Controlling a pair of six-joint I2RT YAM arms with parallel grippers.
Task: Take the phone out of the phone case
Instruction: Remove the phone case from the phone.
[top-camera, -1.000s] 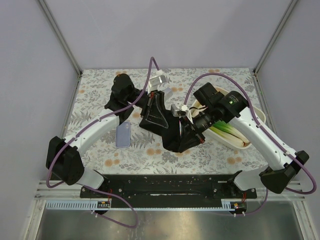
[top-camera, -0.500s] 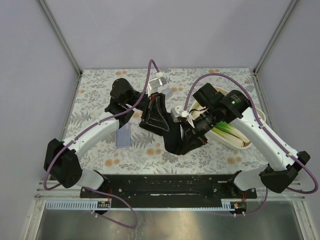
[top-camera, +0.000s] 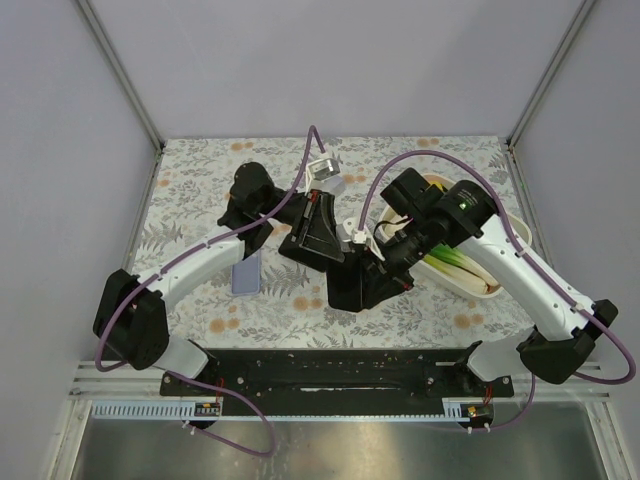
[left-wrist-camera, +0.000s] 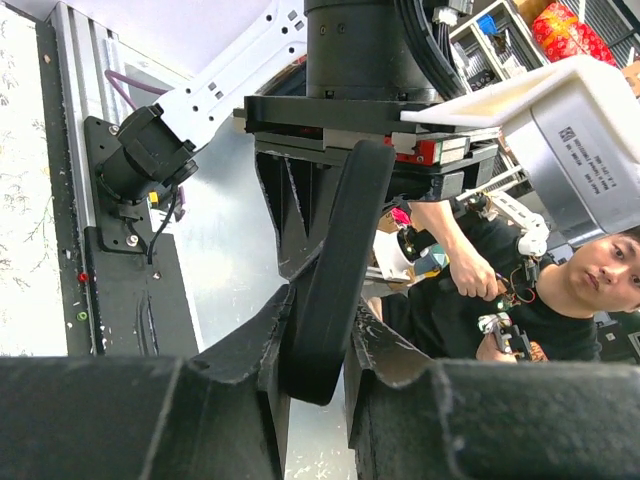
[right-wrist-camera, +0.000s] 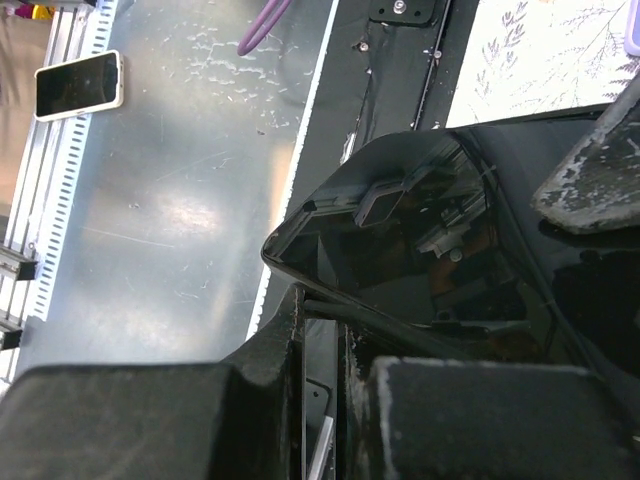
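Observation:
A black phone in a black case (top-camera: 338, 262) hangs in the air over the middle of the table, between both grippers. My left gripper (top-camera: 318, 228) is shut on one end of it. In the left wrist view the thick black edge (left-wrist-camera: 340, 240) runs up from between my fingers (left-wrist-camera: 318, 362). My right gripper (top-camera: 362, 280) is shut on the other end. In the right wrist view the glossy screen (right-wrist-camera: 400, 250) shows, and my fingers (right-wrist-camera: 325, 335) pinch a thin black rim at its corner. I cannot tell whether that rim is case or phone.
A flat lavender phone-sized object (top-camera: 246, 270) lies on the floral table (top-camera: 200, 180) under my left arm. A white dish (top-camera: 505, 225) holding a green-and-white leek (top-camera: 455, 265) stands at the right. Another phone (right-wrist-camera: 78, 82) lies on the metal bench beyond the near edge.
Both grippers stay shut on the black phone. The left arm has reached further right and the right gripper has shifted left and nearer, turning the phone slightly.

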